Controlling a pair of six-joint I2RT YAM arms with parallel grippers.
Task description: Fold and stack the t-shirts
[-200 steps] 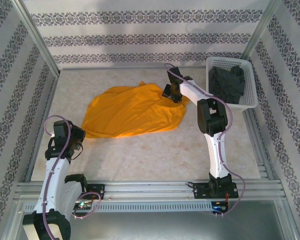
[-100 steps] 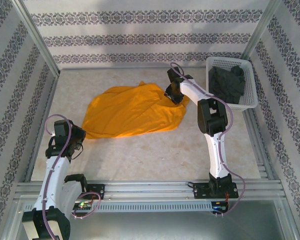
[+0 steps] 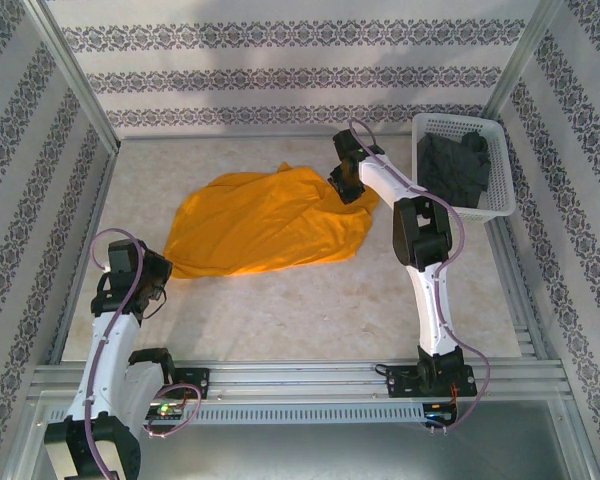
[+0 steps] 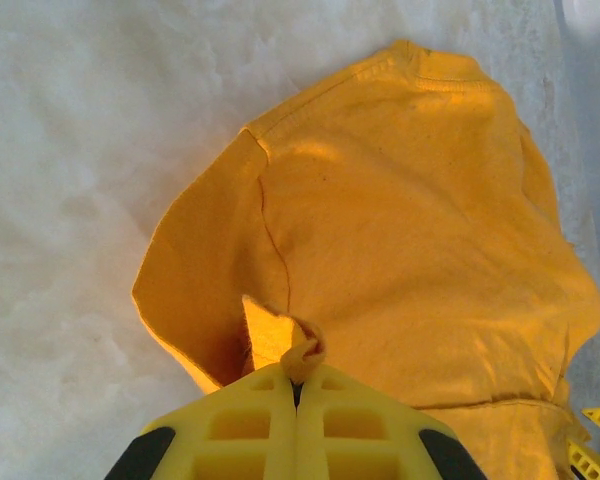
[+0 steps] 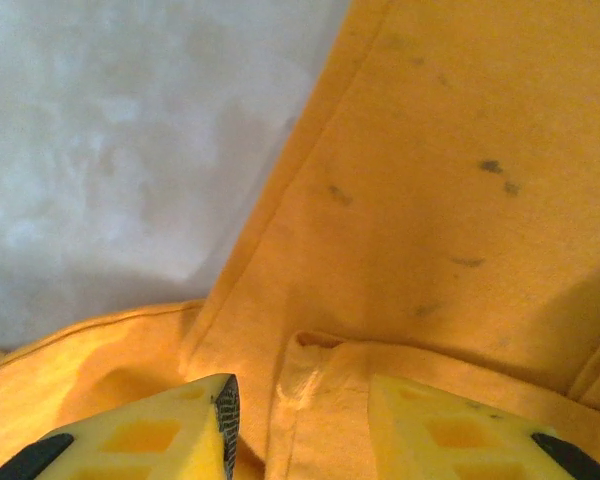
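The bright orange-yellow cloth t-shirt [image 3: 265,222] lies long from lower left to upper right. The left end effector [image 4: 296,378] pinches it shut; the right end effector [image 5: 298,405], open astride a fold, has shifted slightly upward.

White arms [image 3: 435,300], black joints [image 3: 417,232], yellow tool fingers [image 4: 230,430]

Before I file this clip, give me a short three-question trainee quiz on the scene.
1. True or false: the left tool is shut on a pinch of the orange t-shirt.
2. Where is the dark t-shirt? A) in the white basket B) spread beside the orange one C) under the orange one.
3. Fill in: the right tool has its fingers ___, with a fold of orange cloth between them.
Key: 1 true; 2 A; 3 apart.
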